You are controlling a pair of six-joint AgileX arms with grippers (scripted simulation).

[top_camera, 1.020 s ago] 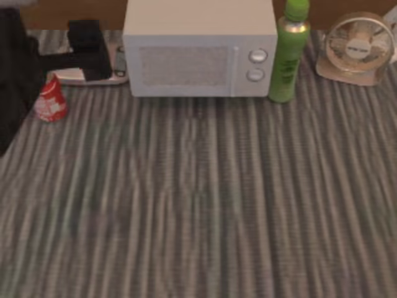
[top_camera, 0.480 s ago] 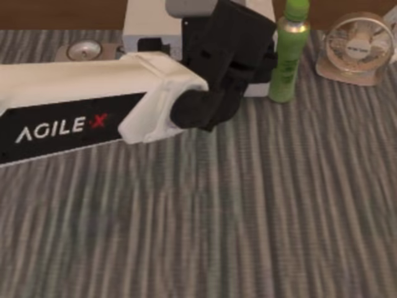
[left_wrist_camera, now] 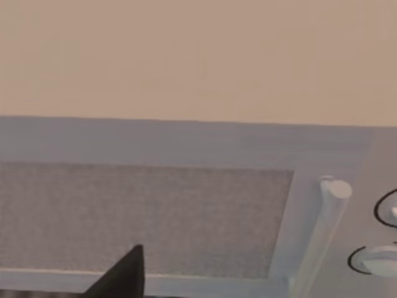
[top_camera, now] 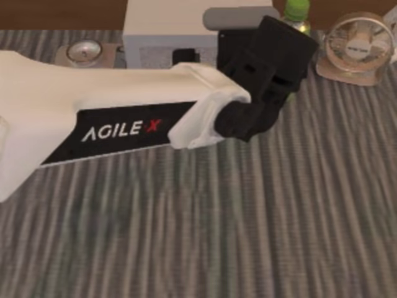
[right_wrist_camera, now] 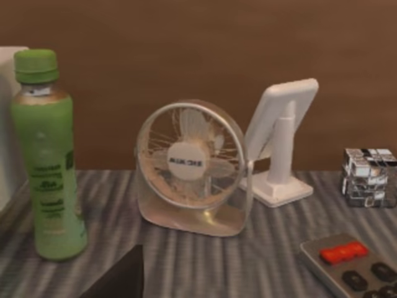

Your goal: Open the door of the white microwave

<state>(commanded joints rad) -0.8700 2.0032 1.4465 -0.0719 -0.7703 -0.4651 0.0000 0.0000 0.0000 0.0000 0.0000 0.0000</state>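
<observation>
My left arm (top_camera: 124, 124) reaches across the table from the left, and its gripper (top_camera: 273, 56) is in front of the white microwave (top_camera: 164, 18) at the back edge, near the door (left_wrist_camera: 146, 214) and its handle (left_wrist_camera: 325, 230). I cannot tell how far the fingers are open. The right gripper is not seen; its wrist camera shows a green bottle (right_wrist_camera: 49, 167) and a small fan (right_wrist_camera: 189, 167).

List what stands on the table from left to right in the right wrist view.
Green bottle → small round fan → white stand holding a tilted panel → mirrored cube. The grey keypad with a red button lies nearer the camera, toward the cube's side.
</observation>
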